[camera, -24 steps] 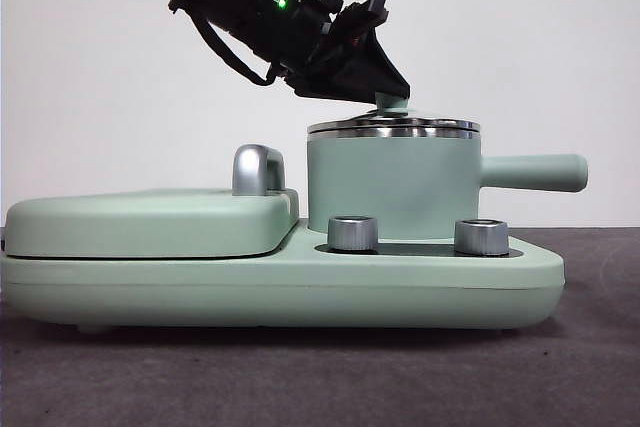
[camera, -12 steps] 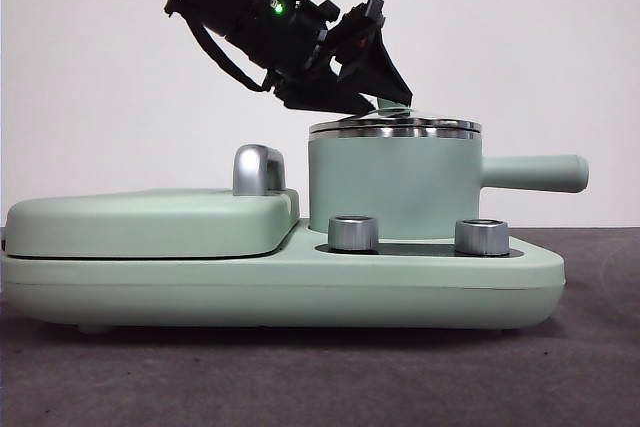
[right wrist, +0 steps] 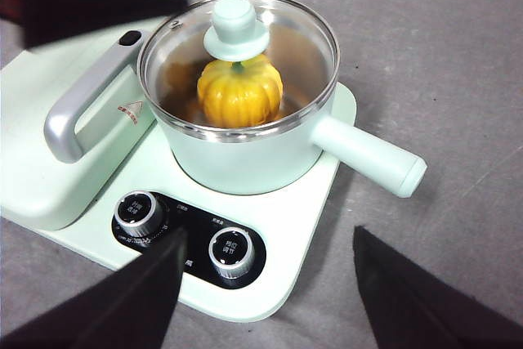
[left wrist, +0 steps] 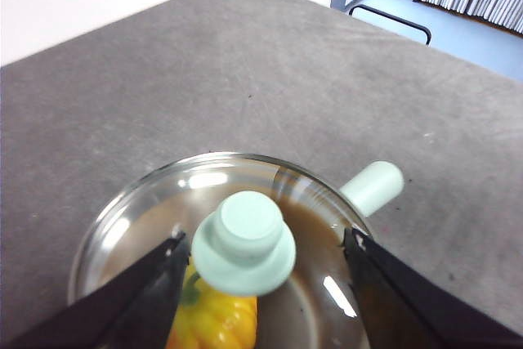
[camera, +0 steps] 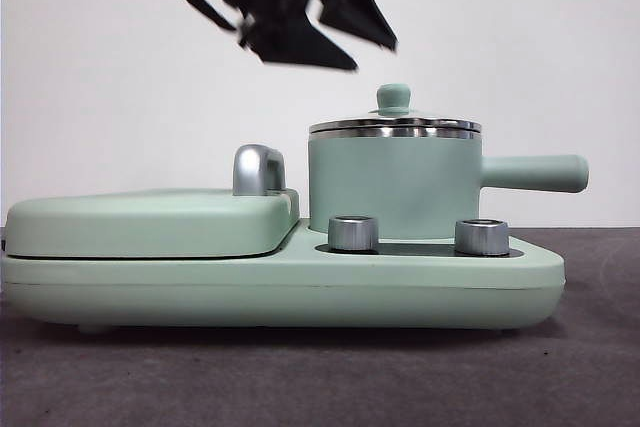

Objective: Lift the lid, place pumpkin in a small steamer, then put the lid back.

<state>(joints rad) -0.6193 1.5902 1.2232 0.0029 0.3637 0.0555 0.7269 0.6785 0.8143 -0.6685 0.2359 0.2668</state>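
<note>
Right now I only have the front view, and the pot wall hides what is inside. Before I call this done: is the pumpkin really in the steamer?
Observer: Yes. The right wrist view shows the pumpkin inside the small steamer, under the glass of the lid.
Operator: Is the dark arm up top gripping anything?
Observer: No. That is the left gripper. Its jaws are open and empty, above the lid's knob.
Operator: And the other arm?
Observer: The right gripper waits with open jaws, on the side of the two silver dials.
</note>
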